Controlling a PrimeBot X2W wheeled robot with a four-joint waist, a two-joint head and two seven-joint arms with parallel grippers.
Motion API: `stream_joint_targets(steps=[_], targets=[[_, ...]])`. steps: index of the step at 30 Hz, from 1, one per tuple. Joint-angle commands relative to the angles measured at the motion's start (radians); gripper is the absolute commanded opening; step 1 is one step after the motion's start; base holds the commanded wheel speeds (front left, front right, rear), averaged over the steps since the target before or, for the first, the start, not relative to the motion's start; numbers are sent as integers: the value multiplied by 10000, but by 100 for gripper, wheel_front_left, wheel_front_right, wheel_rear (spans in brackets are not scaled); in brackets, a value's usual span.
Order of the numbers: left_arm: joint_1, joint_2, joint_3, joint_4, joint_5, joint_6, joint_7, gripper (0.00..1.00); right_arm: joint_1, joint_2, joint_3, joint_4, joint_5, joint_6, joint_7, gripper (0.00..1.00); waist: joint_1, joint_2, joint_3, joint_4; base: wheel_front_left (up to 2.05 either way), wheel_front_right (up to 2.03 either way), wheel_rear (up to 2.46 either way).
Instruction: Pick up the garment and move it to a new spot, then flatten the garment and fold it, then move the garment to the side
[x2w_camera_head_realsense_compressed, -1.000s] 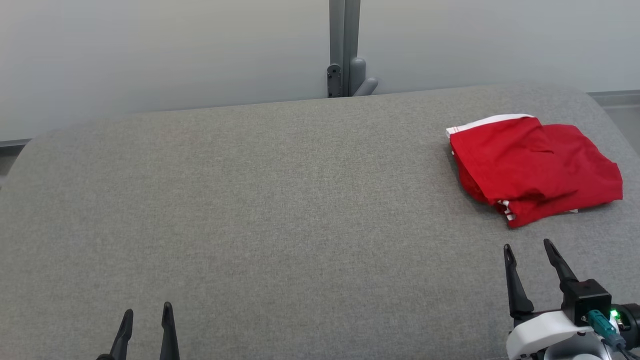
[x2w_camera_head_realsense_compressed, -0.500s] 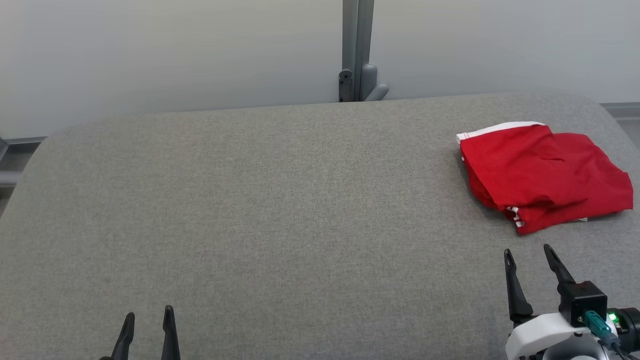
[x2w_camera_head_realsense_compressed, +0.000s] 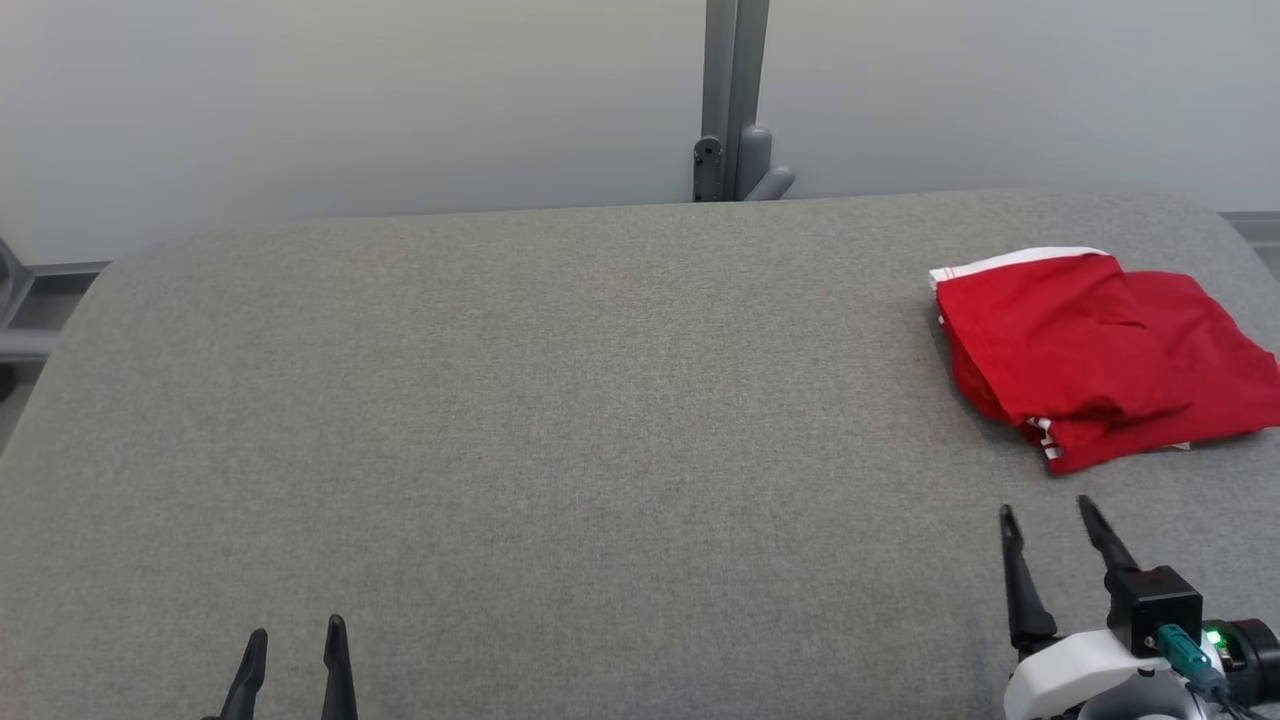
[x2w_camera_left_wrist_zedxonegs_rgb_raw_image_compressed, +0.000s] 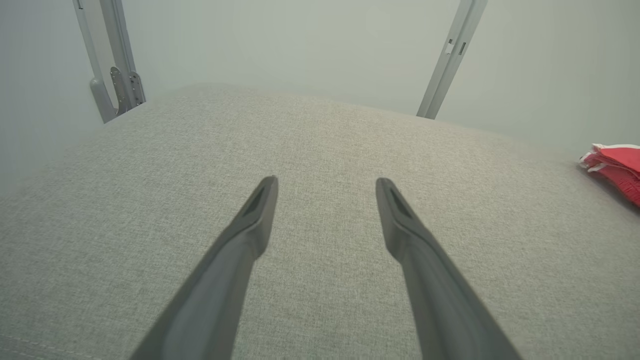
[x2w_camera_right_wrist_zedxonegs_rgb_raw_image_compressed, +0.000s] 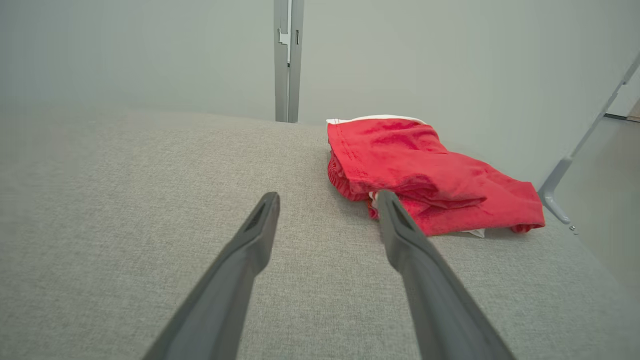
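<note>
Item: red garment (x2w_camera_head_realsense_compressed: 1100, 355), folded, at right edge of frame on grey fabric surface (x2w_camera_head_realsense_compressed: 560, 400). Likely light, soft, limp; best pinched at lower edge. Left gripper (x2w_camera_head_realsense_compressed: 297, 628), right gripper (x2w_camera_head_realsense_compressed: 1045, 505): both spread, empty.

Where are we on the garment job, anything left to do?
Looks done: the red garment lies folded in layers near the right edge of the grey padded surface. In hand: nothing; the left gripper and right gripper are open and empty, the right one short of the garment. Left: probably nothing, unless the uneven fold needs tidying.
</note>
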Motion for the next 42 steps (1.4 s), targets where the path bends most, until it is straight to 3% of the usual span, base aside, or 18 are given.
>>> stream_joint_targets(steps=[1, 9, 10, 15, 42], targets=[[140, 52, 110, -52, 3, 11, 3, 100, -68, -11, 103, 15, -35, -5, -32, 100, 0, 0, 38, -544, 0, 0, 0], [2, 40, -14, -53, 27, -5, 3, 100, -189, -2, 94, -157, 55, -15, -30, 100, 0, 0, 111, -485, 0, 0, 0], [23, 0, -35, -36, 80, 4, 0, 0, -40, -6, 148, -161, 10, 0, -2, 0, 0, 0, 99, -475, 0, 0, 0], [48, -65, -92, 298, -43, 4, 33, 0, 21, 106, 118, 221, 188, 4, 116, 0, 0, 0, 109, -475, 0, 0, 0], [-978, 115, -64, 452, -4529, -12, 1067, 0, -332, 72, -39, -25, 5561, 0, 1322, 0, 0, 0, 154, -418, 0, 0, 0]])
